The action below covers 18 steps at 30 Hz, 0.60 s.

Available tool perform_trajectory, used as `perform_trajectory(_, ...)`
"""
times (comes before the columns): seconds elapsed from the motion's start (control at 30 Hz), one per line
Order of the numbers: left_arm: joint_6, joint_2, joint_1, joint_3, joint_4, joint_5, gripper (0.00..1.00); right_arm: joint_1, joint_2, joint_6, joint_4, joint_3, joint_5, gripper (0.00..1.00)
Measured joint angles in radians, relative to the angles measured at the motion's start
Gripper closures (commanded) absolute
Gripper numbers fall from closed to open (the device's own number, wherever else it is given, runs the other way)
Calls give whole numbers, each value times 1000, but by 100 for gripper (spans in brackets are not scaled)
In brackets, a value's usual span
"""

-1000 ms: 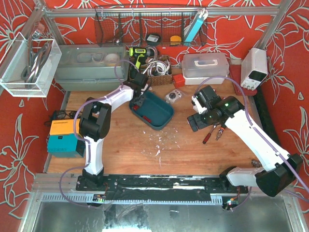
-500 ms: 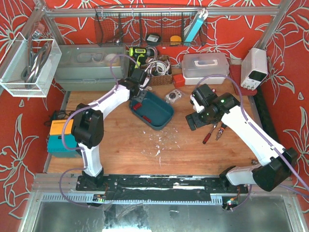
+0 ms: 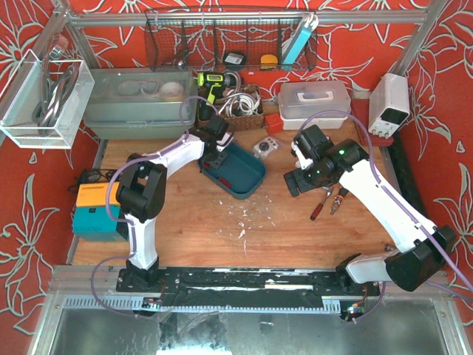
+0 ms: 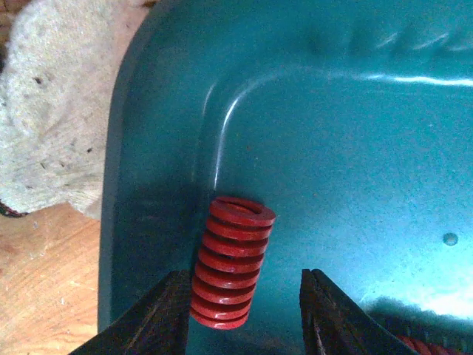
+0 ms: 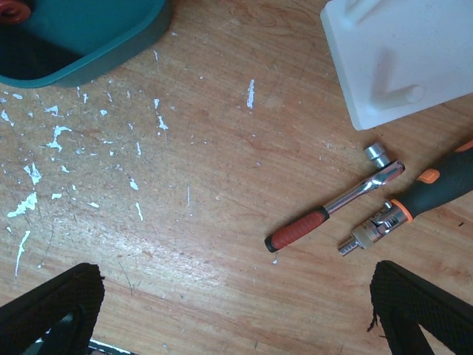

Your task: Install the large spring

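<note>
A large red coil spring (image 4: 233, 262) lies on its side in the far-left corner of the teal tray (image 4: 355, 148). My left gripper (image 4: 244, 275) is open and reaches down into the tray, with the spring between the jaws, close to the left finger (image 4: 159, 318) and apart from the right one. In the top view the left gripper (image 3: 215, 151) is over the tray (image 3: 251, 181). My right gripper (image 3: 295, 181) is open wide and empty above bare wood; it also shows in the right wrist view (image 5: 236, 270).
A red-handled ratchet (image 5: 332, 207) and an orange-and-black bit driver (image 5: 414, 196) lie right of the right gripper. A white plastic box (image 5: 399, 52) sits beyond them. A white cloth (image 4: 52, 111) lies beside the tray. Another red spring (image 4: 417, 345) peeks in at the tray's near edge.
My left gripper has swung from behind the tray and come down into its far-left corner around the spring. The right arm has shifted only slightly.
</note>
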Motion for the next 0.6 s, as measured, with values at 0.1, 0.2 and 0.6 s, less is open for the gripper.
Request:
perform_trajectory(0.1,7,19,0,0,0,-8,52,0,0,0,-6,2,0,1)
perform_trajectory(0.2,7,46,0,1,-3,-18,50,0,0,1,-12,10,1,1)
perform_trajectory(0.6,-18,118,3,21,-10,-33,51,0,0,12,-29,16,23,1)
